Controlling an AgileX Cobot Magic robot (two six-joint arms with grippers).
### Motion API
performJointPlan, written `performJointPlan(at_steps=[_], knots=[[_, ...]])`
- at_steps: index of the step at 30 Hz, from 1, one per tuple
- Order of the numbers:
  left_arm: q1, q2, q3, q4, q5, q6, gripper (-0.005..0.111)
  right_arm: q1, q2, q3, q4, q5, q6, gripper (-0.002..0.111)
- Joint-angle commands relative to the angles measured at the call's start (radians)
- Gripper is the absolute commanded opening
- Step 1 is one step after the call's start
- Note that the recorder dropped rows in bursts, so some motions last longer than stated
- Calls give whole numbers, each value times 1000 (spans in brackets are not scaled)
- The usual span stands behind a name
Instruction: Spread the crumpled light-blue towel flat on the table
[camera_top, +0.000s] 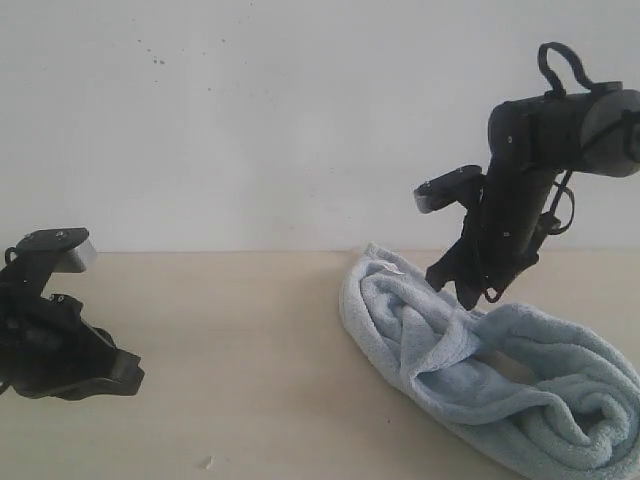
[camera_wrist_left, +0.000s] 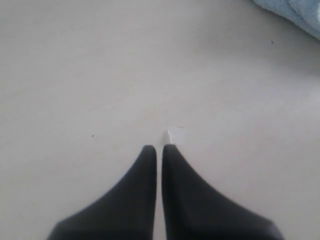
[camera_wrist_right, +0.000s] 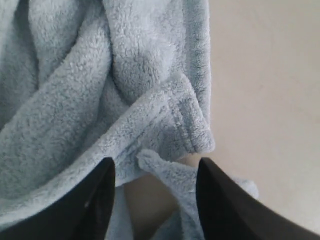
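Towel (camera_top: 500, 370): crumpled on tabletop (camera_top: 250, 350).
Right hand (camera_wrist_right: 155, 164): fingers apart, over Towel's hemmed corner.
Left hand (camera_wrist_left: 159, 150): fingers together, well apart from Towel.

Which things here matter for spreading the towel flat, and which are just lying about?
For the job: towel, crumpled; table; right gripper, open over the towel; left gripper, shut, off the towel.
Lying about: small white scrap on the table; white wall behind.

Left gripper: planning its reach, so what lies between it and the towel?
Bare table, save a tiny white fleck near the left gripper; exterior view shows it.
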Motion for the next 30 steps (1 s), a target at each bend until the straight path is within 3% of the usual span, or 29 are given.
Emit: performJointPlan(at_steps=[1,5,17,19,23,30], knots=[[-6,1,-6,-9,-10,0,4,0,27,-35,-48,37,-218,49],[-6,1,-6,-9,-12,0,4,0,38,-35,-49,30,-307,49],[-6,3,-6,-9,3,0,4,0,110,-29,-19,26,-264,47],[-6,3,-6,-9,3,0,4,0,103,-29,-19,34,-261,37],[-6,3,-6,-9,3,0,4,0,90,-29,-19,103,-249,0],[-6,3,-6,76,3,0,4,-2,16,-29,-19,152,-63,0]])
